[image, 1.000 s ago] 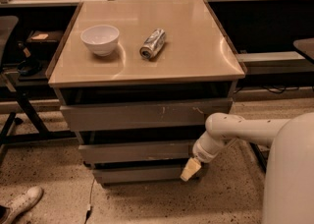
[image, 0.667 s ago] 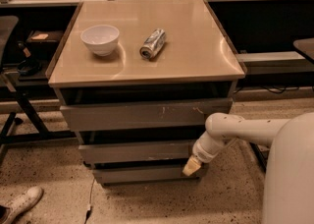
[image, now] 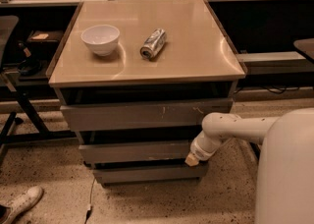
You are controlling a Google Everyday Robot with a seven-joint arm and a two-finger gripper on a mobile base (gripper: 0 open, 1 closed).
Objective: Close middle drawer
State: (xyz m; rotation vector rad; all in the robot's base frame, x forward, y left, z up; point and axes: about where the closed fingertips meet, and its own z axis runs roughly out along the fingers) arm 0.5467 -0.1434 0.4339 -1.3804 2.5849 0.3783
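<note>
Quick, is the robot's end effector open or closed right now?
End effector: at the right end of the middle drawer front; open or closed cannot be told.

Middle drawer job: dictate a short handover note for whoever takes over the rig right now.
Gripper: low at the right end of the middle drawer front, at its lower corner. Contact cannot be confirmed.
Middle drawer: appears partly pulled out, with a dark gap above its front.
Nearby: the scratched top drawer also sticks out. A white bowl and a can lying on its side sit on the cabinet top.
Done: the gripper is placed at the drawer front.
Left: push the front straight in until it is shut, then back the arm away.
</note>
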